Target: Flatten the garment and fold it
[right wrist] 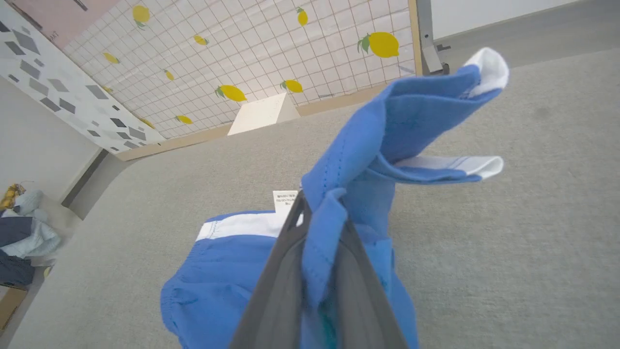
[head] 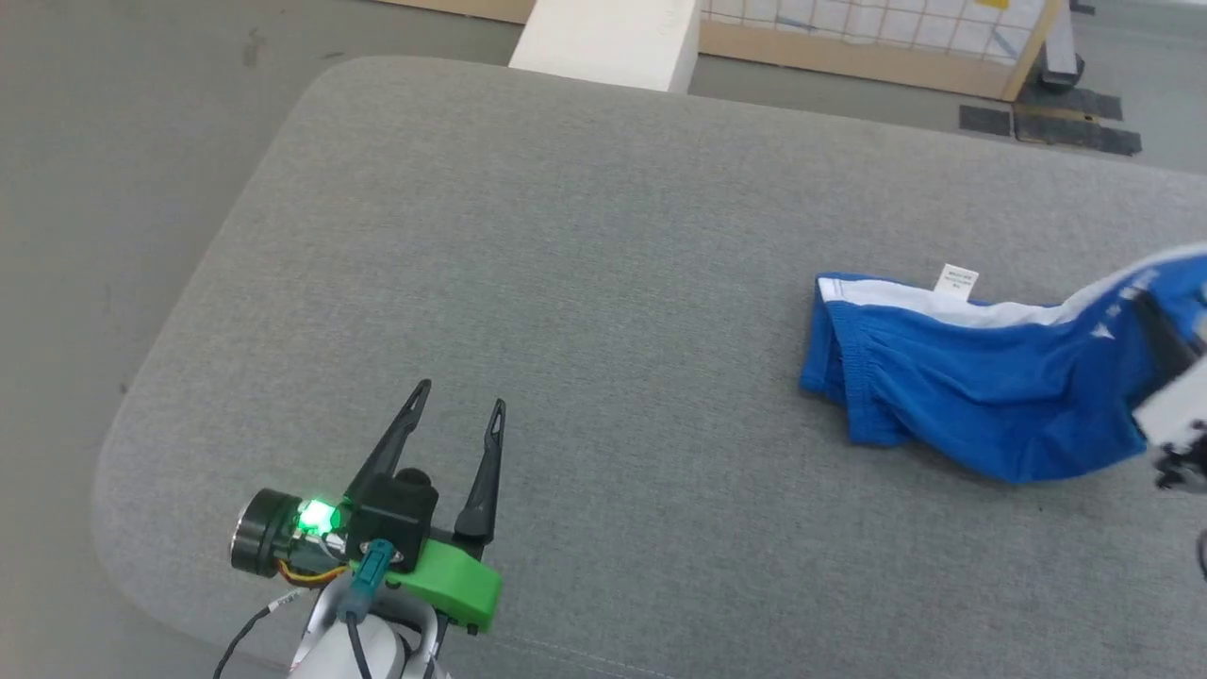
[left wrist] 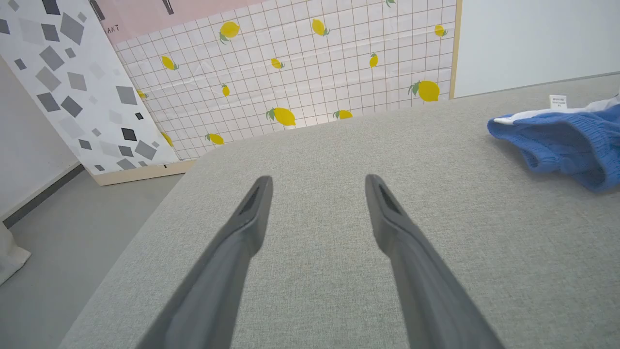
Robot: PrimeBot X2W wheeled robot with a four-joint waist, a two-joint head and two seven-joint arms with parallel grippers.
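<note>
Grey padded table (head: 566, 283) is seen bearing the blue shorts (head: 962, 387), folded in half at right of frame, one edge clamped by the right claw (right wrist: 322, 213), the left claw (head: 461, 395) spread idle at lower left; flattening is judged done, folding under way.

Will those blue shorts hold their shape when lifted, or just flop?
Probably floppy: the shorts fold over beyond the right jaws' pinch. Likely light: one small pinch lifts that end. Apt to wrinkle: the rest lies softly creased on the table.

A grey fabric-covered table (head: 566, 236), a white block (head: 613, 42) beyond it, a lemon-print panel (left wrist: 315, 72) behind.
</note>
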